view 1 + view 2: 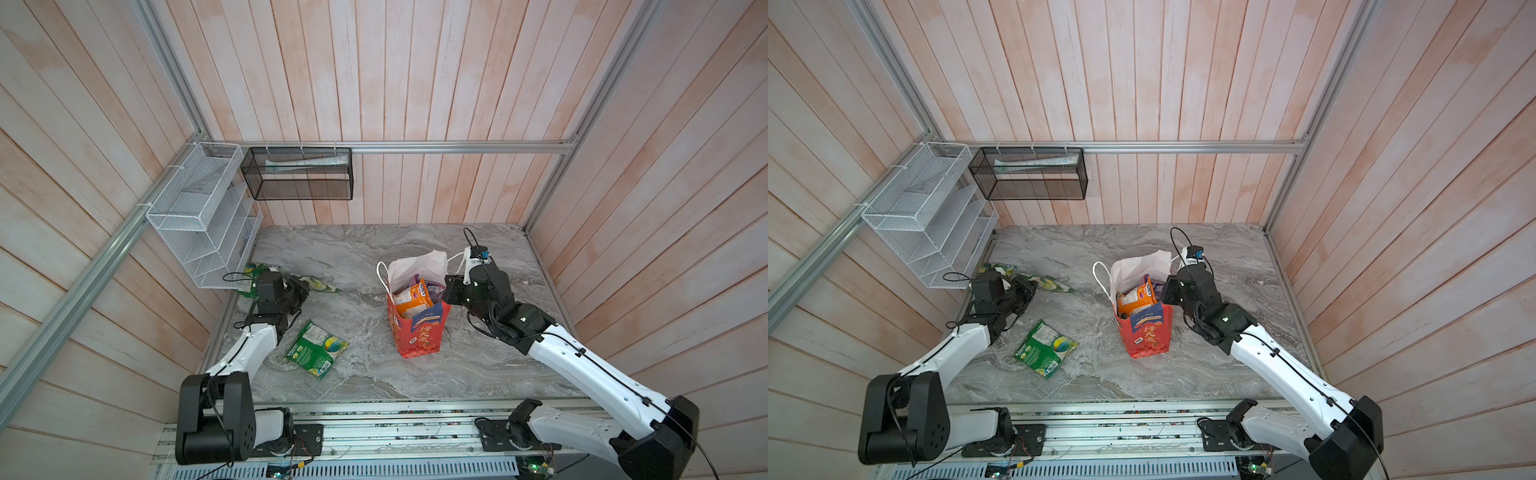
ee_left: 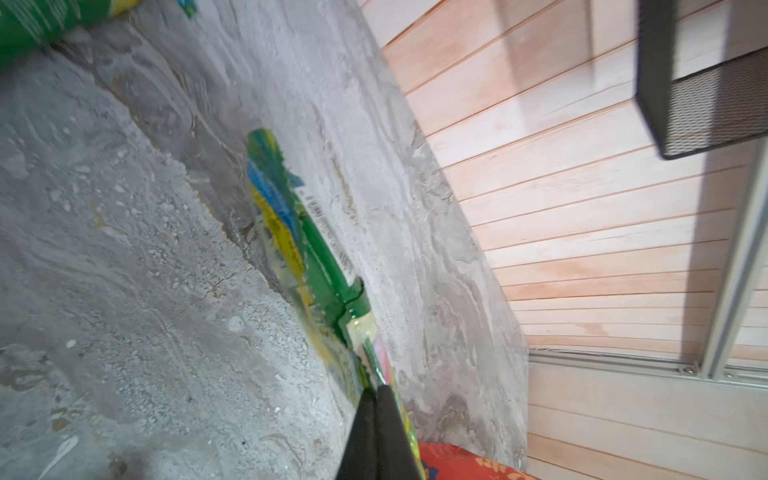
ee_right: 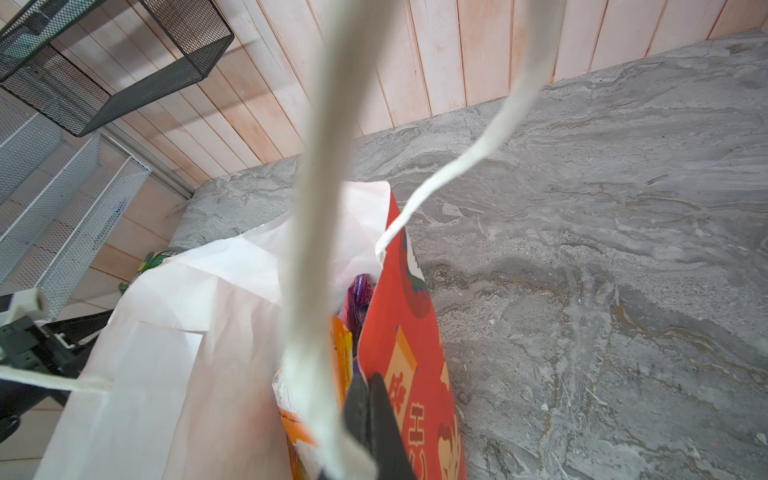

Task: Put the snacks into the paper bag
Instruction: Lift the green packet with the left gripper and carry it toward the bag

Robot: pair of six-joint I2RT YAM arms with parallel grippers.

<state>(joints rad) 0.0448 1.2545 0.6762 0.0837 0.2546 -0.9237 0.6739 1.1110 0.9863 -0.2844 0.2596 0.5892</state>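
Left claw: clenching on the end of a green packet, its black fingers pressing together with the wrapper between them.
Held packet in the top views: the same green packet is stretching from the claw toward the bag at the middle left of the frame. I cannot tell whether it is resting on the worktop.
Second green packet: lying flat on the worktop, lower left of centre, between the left arm and the bag and touching neither.
Third green packet: lying at the far left edge of the worktop below the white wire rack, partly hiding behind the left arm.
Paper bag: standing upright just right of centre, mouth gaping, white lining showing.
Inside the bag: an orange packet is poking up, and a purple packet is sitting beside it toward the right wall.
Right claw: clenching on the rim of the bag's red side wall — pinching the paper, while a white cord handle is draping across the wrist view.
Black mesh basket: hanging on the back wall, upper left of centre.
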